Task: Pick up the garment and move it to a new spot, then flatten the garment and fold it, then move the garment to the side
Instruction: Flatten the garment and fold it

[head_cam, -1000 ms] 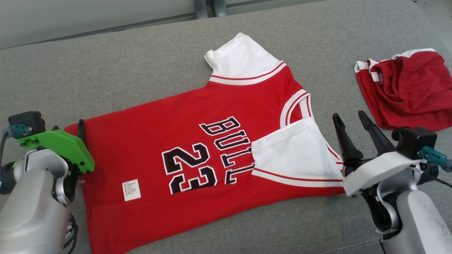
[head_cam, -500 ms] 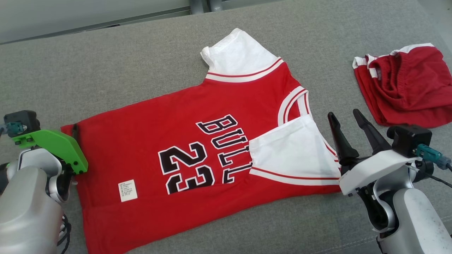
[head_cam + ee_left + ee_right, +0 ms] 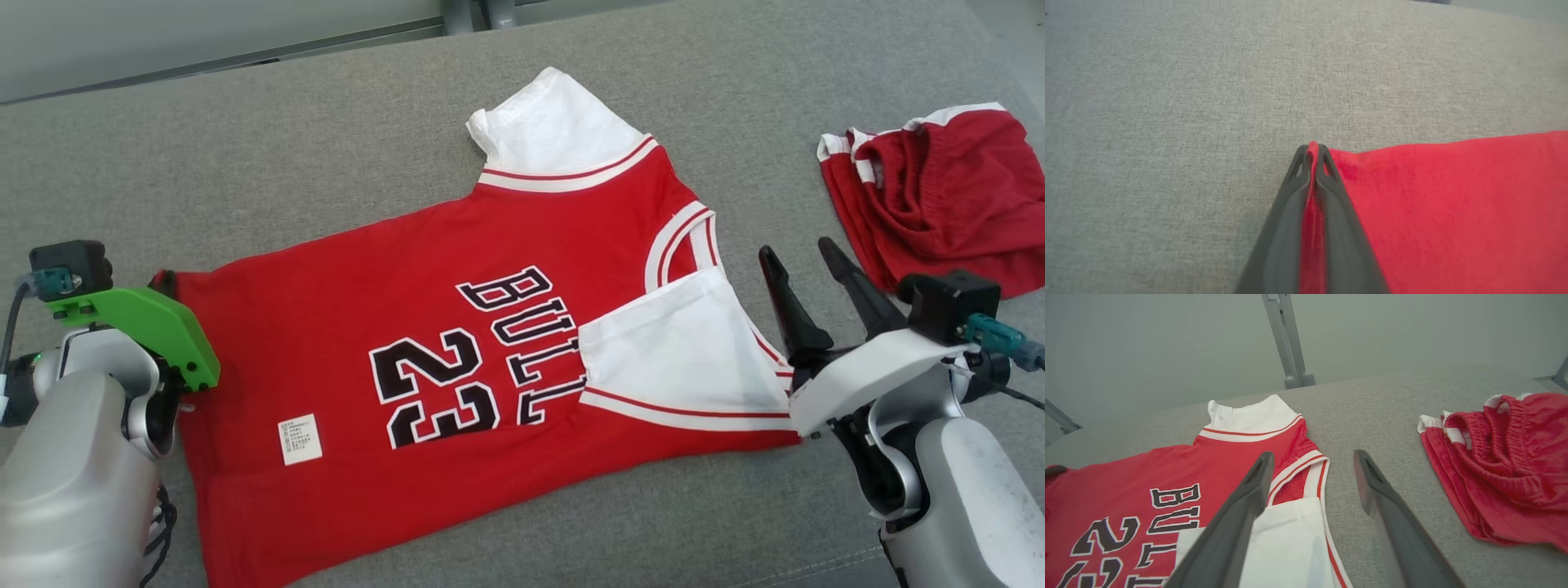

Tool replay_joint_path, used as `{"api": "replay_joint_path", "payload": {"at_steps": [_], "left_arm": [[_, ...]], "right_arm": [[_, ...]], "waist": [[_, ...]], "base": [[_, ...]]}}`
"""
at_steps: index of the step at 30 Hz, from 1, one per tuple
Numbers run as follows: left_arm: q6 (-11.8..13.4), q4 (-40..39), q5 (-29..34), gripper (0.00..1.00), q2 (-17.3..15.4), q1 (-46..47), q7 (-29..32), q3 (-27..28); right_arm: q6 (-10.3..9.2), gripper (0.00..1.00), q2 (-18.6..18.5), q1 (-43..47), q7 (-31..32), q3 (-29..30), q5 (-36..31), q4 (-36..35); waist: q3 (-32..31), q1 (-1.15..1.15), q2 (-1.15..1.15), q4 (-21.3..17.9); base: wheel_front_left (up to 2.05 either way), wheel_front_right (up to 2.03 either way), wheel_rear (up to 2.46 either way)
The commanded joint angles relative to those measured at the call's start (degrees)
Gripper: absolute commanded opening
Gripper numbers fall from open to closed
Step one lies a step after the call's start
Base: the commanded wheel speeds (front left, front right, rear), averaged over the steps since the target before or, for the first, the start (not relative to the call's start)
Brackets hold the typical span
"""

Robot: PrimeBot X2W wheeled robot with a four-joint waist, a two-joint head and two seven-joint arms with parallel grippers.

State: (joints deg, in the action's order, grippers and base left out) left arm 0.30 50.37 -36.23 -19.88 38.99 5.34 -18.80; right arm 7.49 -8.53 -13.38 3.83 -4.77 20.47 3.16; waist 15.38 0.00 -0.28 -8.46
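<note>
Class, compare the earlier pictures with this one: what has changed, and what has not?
The left gripper has shut on the corner of the red jersey, pinching it. The right gripper stays open beside it; the red shorts lie unmoved.

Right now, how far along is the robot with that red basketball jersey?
Done: the red basketball jersey lies flat on the grey fabric surface, one white sleeve folded over its front. In hand: the left gripper is shut on a hem corner; the right gripper hangs open. Left: more folds, then moving it aside.
</note>
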Motion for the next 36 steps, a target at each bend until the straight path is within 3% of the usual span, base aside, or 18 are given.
{"api": "replay_joint_path", "payload": {"at_steps": [1, 10, 22, 36], "left_arm": [[-0.33, -0.67, 0.25, 0.00, 0.21, 0.82, -1.04, -0.19], [-0.56, -9.29, 0.50, 0.00, 2.13, -2.00, -7.42, -0.69], [1.74, -21.73, 1.65, 0.00, 6.53, -3.54, -11.01, -2.85], [1.22, -22.76, 2.30, 0.00, 10.53, 1.33, -13.15, -5.05]], "right_arm": [[0.00, 1.00, -0.60, -1.56, 0.42, -0.20, -0.33, -0.11], [0.00, 1.00, -4.33, -14.69, 4.91, -0.55, -2.03, 6.24], [0.00, 1.00, -6.36, -36.64, 10.48, -1.86, -3.10, 28.18], [0.00, 1.00, -9.34, -52.41, 14.92, -8.15, -2.22, 46.38]], "waist": [[-0.22, 0.00, 0.28, 0.80], [0.90, 0.00, 0.28, 5.66], [7.96, 0.00, 0.28, 14.40], [14.20, 0.00, 0.28, 21.09]], "base": [[0.00, 0.00, 0.00], [0.00, 0.00, 0.00], [0.00, 0.00, 0.00], [0.00, 0.00, 0.00]]}}
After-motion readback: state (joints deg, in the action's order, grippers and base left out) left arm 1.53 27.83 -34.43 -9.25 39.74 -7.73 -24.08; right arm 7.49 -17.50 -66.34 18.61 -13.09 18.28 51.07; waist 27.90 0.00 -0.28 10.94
